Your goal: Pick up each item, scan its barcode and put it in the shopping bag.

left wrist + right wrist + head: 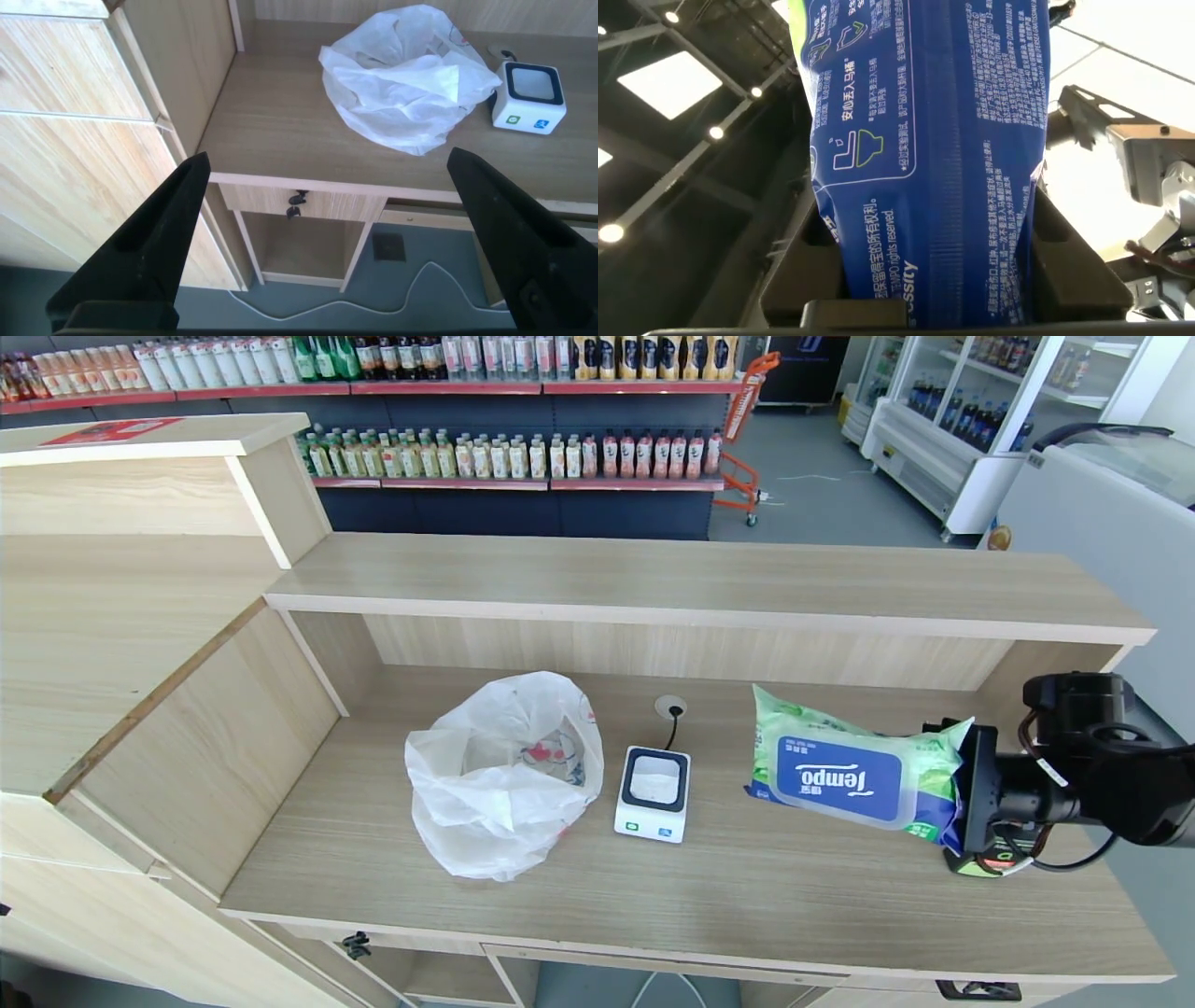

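Observation:
A green and blue pack of wet wipes (850, 770) hangs above the right side of the counter, held at its right end by my right gripper (966, 803), which is shut on it. In the right wrist view the pack (924, 159) is pinched between the two dark fingers (803, 252). The white scanner (653, 792) sits mid-counter, left of the pack, and shows again as the scanner (530, 95). An open white shopping bag (504, 770) lies left of it, the bag (406, 79) beyond my left gripper (327, 215), which is open, below the counter's front edge.
The wooden counter (653, 896) has a raised back ledge (709, 583) and a tall side wall (140, 616) on the left. A cable port (670, 707) sits behind the scanner. Shelves of bottles (513, 453) and fridges (962, 420) stand in the room behind.

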Controlling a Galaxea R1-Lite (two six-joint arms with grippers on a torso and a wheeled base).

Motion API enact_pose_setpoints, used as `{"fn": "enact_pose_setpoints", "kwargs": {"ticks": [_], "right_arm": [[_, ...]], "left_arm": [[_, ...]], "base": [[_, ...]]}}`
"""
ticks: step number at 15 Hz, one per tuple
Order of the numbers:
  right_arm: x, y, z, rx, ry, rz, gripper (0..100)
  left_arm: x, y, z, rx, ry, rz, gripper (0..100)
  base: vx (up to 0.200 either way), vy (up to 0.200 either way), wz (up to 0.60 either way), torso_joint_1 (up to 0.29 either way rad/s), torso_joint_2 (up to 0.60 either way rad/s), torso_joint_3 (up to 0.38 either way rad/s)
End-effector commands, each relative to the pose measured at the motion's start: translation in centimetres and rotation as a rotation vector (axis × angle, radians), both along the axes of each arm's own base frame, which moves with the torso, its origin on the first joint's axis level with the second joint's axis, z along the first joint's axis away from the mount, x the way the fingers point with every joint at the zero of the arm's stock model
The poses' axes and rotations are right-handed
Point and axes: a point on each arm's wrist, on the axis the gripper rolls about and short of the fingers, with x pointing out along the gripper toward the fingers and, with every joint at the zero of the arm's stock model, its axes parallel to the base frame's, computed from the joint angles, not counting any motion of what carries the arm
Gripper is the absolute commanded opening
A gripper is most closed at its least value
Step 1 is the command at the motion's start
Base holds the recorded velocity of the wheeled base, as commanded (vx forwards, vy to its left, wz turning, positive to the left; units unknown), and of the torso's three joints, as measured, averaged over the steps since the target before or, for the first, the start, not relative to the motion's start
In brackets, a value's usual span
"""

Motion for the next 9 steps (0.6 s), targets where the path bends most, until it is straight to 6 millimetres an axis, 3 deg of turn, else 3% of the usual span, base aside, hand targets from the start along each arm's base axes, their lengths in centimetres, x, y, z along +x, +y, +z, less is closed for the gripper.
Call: {"fn": "enact_pose_setpoints", "kwargs": {"ticks": [1,9], "right_arm": [[0.2,0.1,-0.8,0.017,-0.017,0.033,0],[0.9,0.0,-1.9,0.006,-0.047,0.025,0]], "left_arm": [[0.0,0.0,0.0,0.0,0.0,0.0,100],[0.0,0.0,0.0,0.0,0.0,0.0,100]], "base": [[0.0,0.0,0.0,0.0,0.0,0.0],[0.0,0.0,0.0,0.0,0.0,0.0]]}}
